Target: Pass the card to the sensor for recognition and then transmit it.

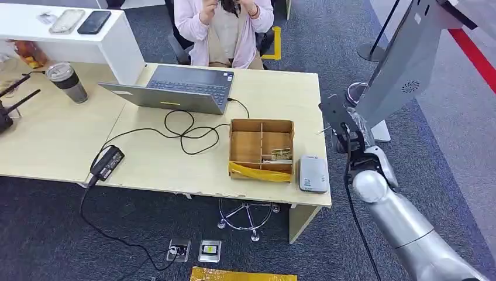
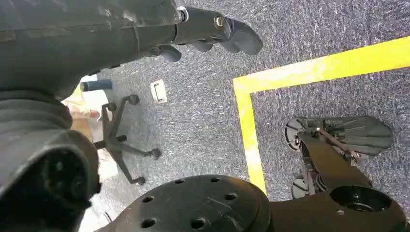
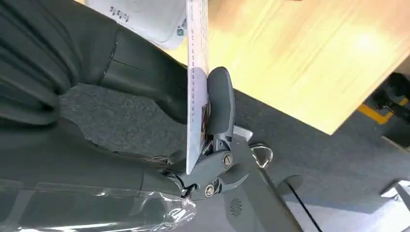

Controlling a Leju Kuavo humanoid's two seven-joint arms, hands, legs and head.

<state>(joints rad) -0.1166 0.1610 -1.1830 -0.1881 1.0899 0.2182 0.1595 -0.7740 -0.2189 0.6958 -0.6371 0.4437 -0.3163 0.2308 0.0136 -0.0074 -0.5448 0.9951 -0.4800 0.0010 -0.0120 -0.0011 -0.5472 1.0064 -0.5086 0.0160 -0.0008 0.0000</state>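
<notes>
Right hand (image 3: 193, 121): gripping the card (image 3: 197, 72) edge-on, the thumb pressing one face and darker fingers (image 3: 145, 82) backing the other; in the head view this hand (image 1: 342, 126) is hovering off the desk's right end, level with the tabletop.
Card: standing upright in the grasp, its free end pointing toward the desk; in the head view it is showing as a thin pale sliver (image 1: 323, 131) beside the hand.
Sensor (image 1: 313, 173): lying flat at the desk's front right corner, just beside the wooden box; in the right wrist view its pale casing (image 3: 140, 17) is sitting past the card's far end, with the card apart from it.
Wooden box (image 1: 261, 150): resting on the desk left of the sensor, divided into compartments, a small brassy item in one and yellow tape along its front wall.
Desk (image 1: 158, 158): carrying a laptop (image 1: 175, 88), a looping black cable and a power brick.
Person (image 1: 225, 26): sitting behind the desk, both hands raised near the chest, not reaching out.
Left hand (image 2: 212, 31): hanging over carpet and a yellow floor line, fingers open and holding nothing.
Progress: card in hand, so the pickup is reading as done; presenting it to the sensor is appearing to be underway but not completed.
Remaining: bringing the card's face over the sensor, then handing it on, probably to the person.
</notes>
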